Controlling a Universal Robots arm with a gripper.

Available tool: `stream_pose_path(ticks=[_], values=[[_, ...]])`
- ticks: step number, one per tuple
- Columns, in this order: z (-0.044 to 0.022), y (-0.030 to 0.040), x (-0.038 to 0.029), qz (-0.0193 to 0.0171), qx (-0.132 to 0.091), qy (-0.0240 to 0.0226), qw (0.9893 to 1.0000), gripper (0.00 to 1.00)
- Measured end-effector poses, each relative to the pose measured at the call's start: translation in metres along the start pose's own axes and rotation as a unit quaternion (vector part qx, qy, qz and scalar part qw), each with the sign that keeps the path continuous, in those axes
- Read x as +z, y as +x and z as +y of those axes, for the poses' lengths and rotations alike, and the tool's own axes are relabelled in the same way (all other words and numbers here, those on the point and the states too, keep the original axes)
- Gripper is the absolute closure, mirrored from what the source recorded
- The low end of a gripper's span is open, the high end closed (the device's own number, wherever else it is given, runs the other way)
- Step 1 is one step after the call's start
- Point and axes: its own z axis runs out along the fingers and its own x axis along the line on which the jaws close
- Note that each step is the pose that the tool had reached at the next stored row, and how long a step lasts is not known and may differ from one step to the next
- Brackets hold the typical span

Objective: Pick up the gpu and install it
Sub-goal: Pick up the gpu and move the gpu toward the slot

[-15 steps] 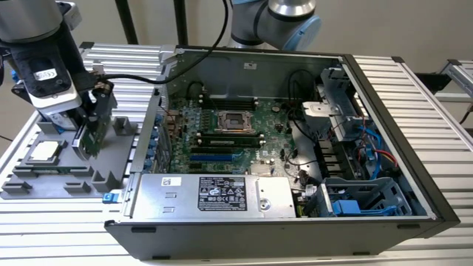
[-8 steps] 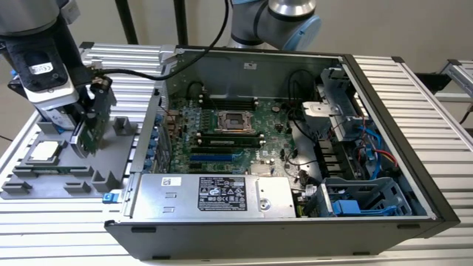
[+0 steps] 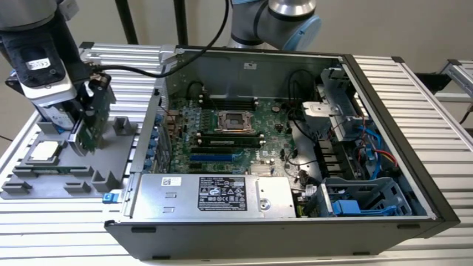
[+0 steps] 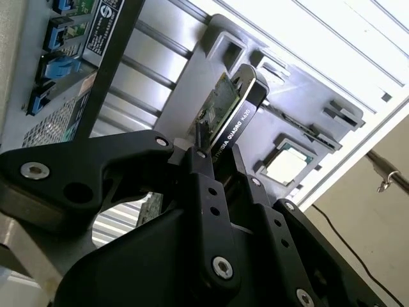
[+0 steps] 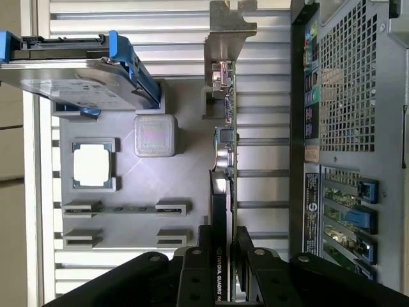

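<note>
The gpu (image 5: 222, 192) stands on edge, clamped in our tool (image 5: 219, 265), whose jaws are drawn narrow onto the card. It hangs over the grey tray (image 3: 44, 185) on the worktop (image 3: 414, 100), at the exterior view's left of the open computer case (image 3: 258, 241). We judge the grasp made. Whether the card has cleared its slot we cannot tell. It is not yet seated on the motherboard (image 3: 277, 147).

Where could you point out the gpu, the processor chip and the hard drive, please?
gpu (image 5: 219, 211): first wrist view, black cooler edge.
processor chip (image 5: 93, 163): first wrist view, silver top.
hard drive (image 5: 70, 80): first wrist view, silver face.
</note>
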Motion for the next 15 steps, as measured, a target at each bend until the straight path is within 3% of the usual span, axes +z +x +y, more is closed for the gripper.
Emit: stream_pose_path(ticks=[15], values=[[0.0002,0.0000,-0.0054,0.0000,0.001,0.0000,1.0000,1.00]])
